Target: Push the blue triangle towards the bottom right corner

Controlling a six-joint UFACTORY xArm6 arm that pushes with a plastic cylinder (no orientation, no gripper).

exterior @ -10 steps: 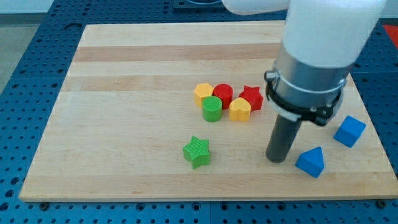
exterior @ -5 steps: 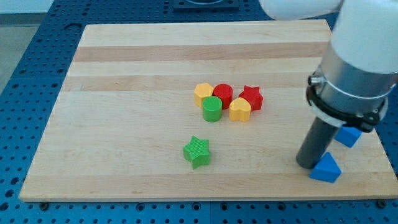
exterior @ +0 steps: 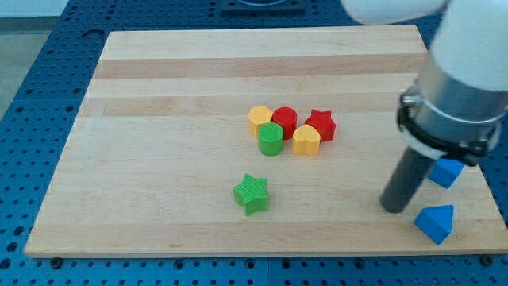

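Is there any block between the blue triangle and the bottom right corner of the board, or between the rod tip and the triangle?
Nothing visible stands in either path. The blue triangle lies close to the board's bottom right corner with bare wood between. My tip sits just to the triangle's left, nothing between them. The blue cube lies above that path, partly hidden by the arm.

My tip (exterior: pixel 394 208) stands on bare board (exterior: pixel 159 159) with the blue triangle (exterior: pixel 436 222) near it on the view's right and slightly lower, a small gap between them. The blue cube (exterior: pixel 447 171) sits above the triangle, partly hidden behind the arm. Toward the view's left the wood is open as far as the green star (exterior: pixel 252 193). Up and left, well apart, a tight cluster blocks passage: green cylinder (exterior: pixel 271 139), yellow heart (exterior: pixel 305 139), red star (exterior: pixel 321 125), red cylinder (exterior: pixel 285 119), yellow hexagon (exterior: pixel 259 118).
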